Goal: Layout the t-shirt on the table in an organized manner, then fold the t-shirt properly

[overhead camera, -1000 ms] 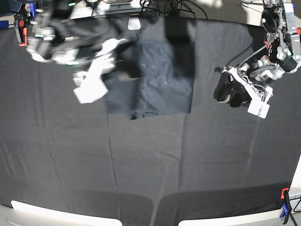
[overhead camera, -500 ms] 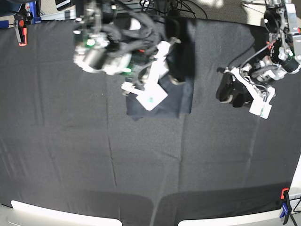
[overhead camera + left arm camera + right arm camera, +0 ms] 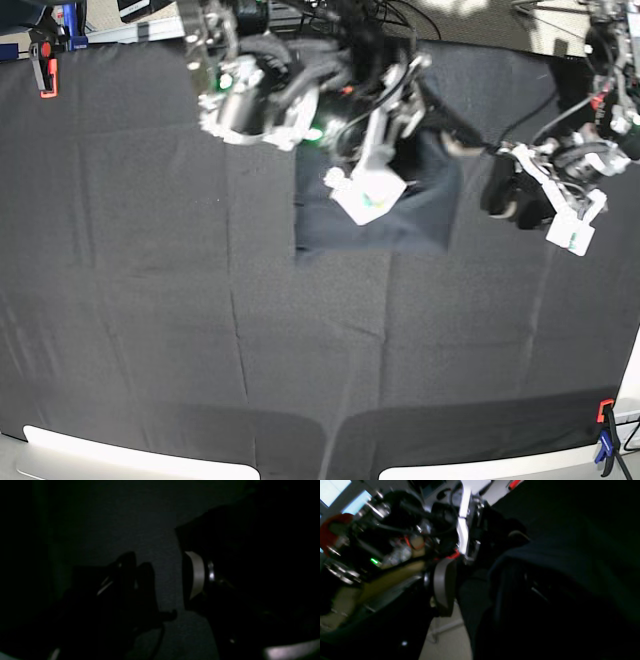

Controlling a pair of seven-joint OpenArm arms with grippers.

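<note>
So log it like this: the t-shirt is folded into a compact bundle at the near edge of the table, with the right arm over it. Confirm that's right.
Not quite. The t-shirt is a compact folded bundle with the right gripper over it, but it lies toward the far edge of the table, not the near edge. The base view shows this.

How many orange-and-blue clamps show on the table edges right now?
2: one clamp at the far left corner of the table, one clamp at the near right edge. Others may be hidden behind the arms or outside the base view.
</note>
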